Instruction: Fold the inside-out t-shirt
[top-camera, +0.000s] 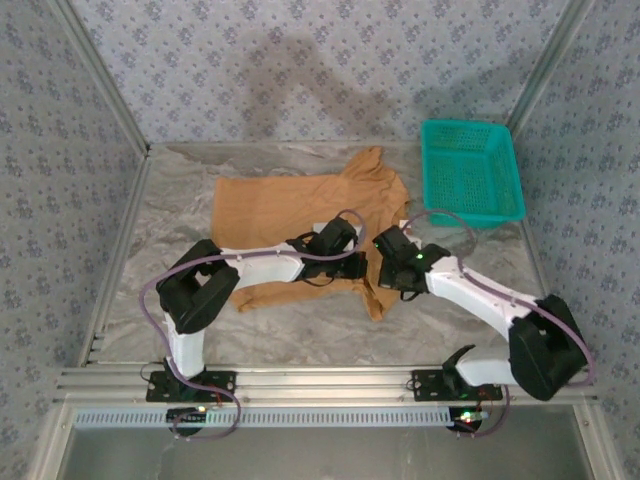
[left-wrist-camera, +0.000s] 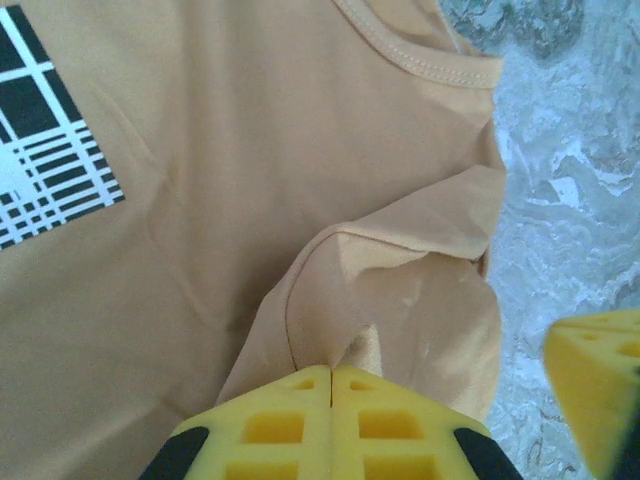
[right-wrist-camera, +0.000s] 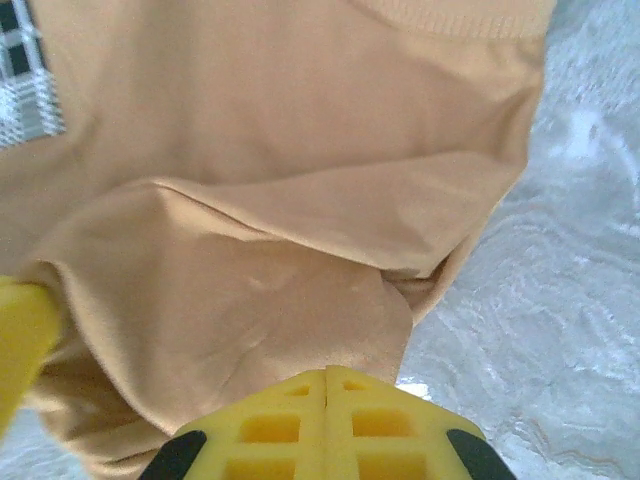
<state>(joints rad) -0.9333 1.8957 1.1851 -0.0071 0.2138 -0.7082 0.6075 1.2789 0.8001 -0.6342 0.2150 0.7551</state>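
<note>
Grey marbled desk (top-camera: 170, 210) walled in by pale wallpaper with a small blue floral print (top-camera: 300, 50), with an aluminium rail (top-camera: 320, 380) along the near edge. Spread near the middle of the desk, mostly flat: orange-tan t-shirt (top-camera: 285, 205), one sleeve reaching toward the far right and a narrow flap of cloth trailing toward the near edge. At the far right corner, apart from the shirt: teal mesh basket (top-camera: 470, 170). Reaching in from the left over the near part of the cloth, left claw (top-camera: 358, 267); meeting it from the right, right claw (top-camera: 384, 277), the two just beside each other. From the left wrist: left claw (left-wrist-camera: 331, 375) shut, yellow pads pressed together on a raised fold of the t-shirt (left-wrist-camera: 250, 200), with a black-and-white checked print (left-wrist-camera: 45, 150) at upper left, a stitched neckband (left-wrist-camera: 420, 55) at the top and, from the right claw, one yellow finger (left-wrist-camera: 600, 385) at the right edge over bare desk (left-wrist-camera: 570, 200). From the right wrist: right claw (right-wrist-camera: 326, 378) likewise closed, pads together just above a bulging edge of the t-shirt (right-wrist-camera: 300, 130), with one yellow finger (right-wrist-camera: 20, 340) of the left claw at the left edge and the checked print (right-wrist-camera: 25, 80) in the upper left corner
</note>
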